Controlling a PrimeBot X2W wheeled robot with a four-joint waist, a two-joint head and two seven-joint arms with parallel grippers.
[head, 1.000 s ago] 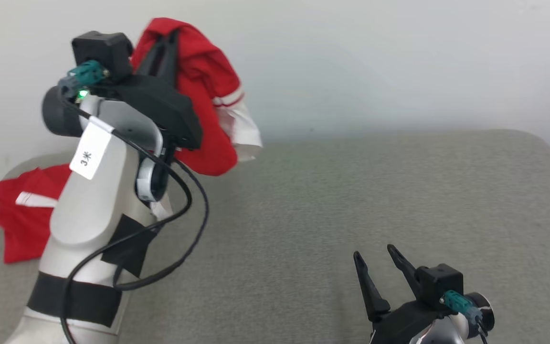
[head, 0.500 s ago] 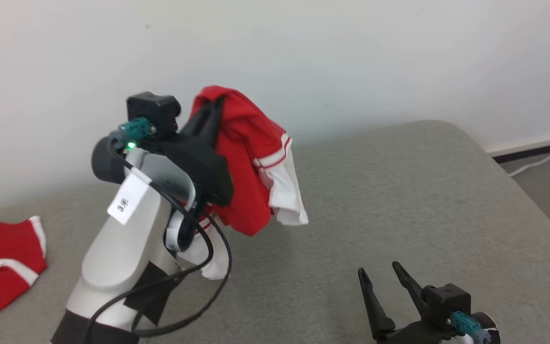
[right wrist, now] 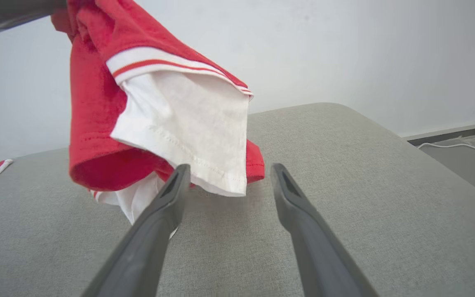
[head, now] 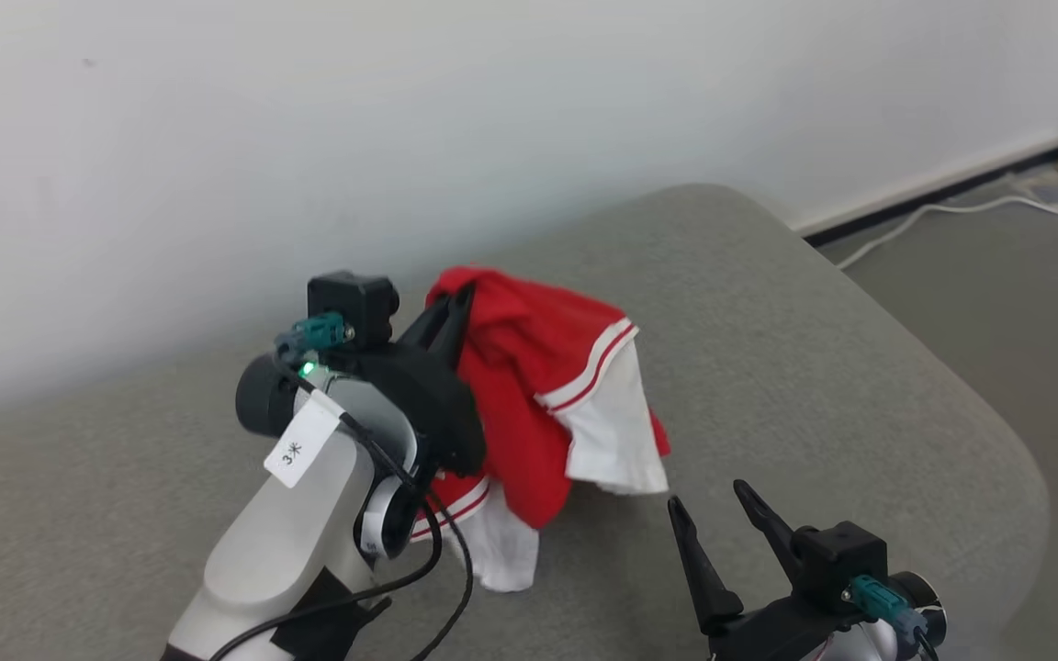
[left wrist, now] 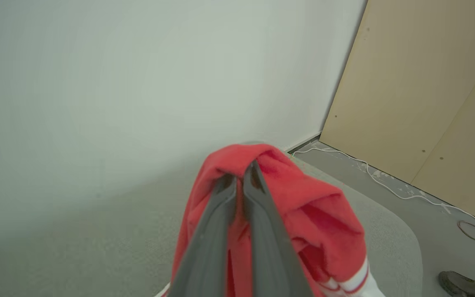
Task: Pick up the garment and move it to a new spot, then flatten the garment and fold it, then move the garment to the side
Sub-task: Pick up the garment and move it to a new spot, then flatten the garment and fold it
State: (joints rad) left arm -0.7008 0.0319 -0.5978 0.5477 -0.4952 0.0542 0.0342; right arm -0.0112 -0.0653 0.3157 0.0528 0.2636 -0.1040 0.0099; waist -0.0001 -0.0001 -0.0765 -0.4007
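Two hands in play: left hand is pinching the garment by a bunched fold, fingers pressed together on it, holding it up over the grey table. Lowest white flap is hanging right at the top, maybe brushing it, can't tell. Right hand is sitting low at the front, fingers spread, gripping nothing, just beside the hanging hem.

Risks:
- Grip is biting a small wad, so the soft cloth is likely slipping out if swung.
- Bundle is probably landing crumpled and doubled, making flattening harder.
- Dangling hem could be catching on the right fingers or the black cable on the left arm.

Garment is looking like a soft knit: red body, white panels, red-and-white striped trim, stitched hems, limp and folding on itself. Table is looking padded, coarse grey weave, rounded corner.
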